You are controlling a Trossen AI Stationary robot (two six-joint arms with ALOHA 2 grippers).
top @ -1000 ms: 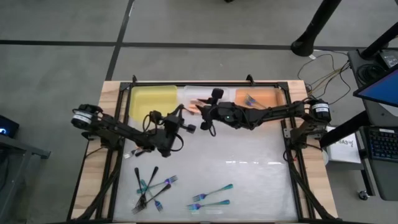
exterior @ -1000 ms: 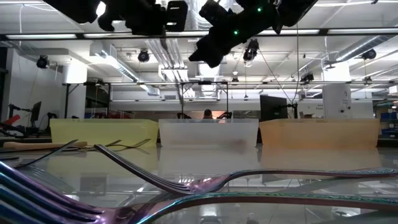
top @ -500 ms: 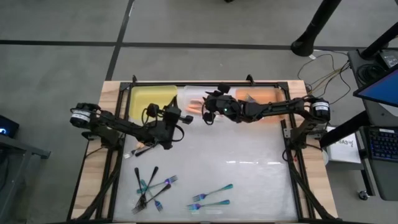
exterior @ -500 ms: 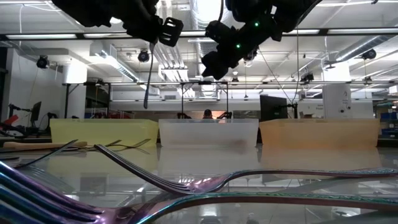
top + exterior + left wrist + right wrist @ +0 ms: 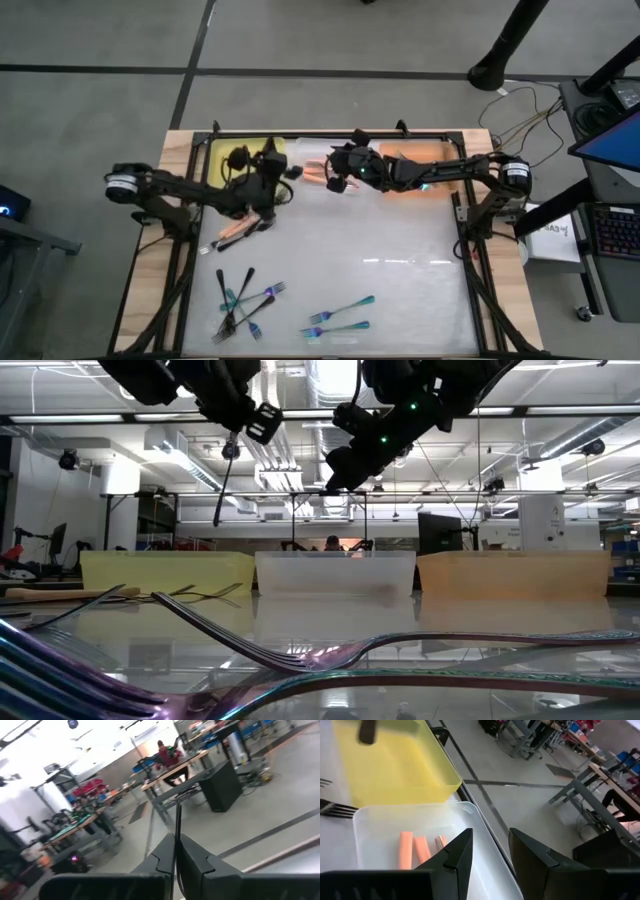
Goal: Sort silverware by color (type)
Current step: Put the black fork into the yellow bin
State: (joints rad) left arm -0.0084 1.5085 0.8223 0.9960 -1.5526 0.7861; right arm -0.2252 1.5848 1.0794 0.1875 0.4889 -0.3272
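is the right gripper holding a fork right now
No, the right gripper is open and empty over the clear bin, where orange forks lie.

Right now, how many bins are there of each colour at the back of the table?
Yellow bin: 1
Clear bin: 1
Orange bin: 1
Total: 3 bins

Grey concrete floor [image 5: 300,35] with dark seams, open ceiling ducts [image 5: 275,455] and strip lights, workbenches [image 5: 175,767], black floor cabinet [image 5: 222,787], cables [image 5: 530,100] beside table.
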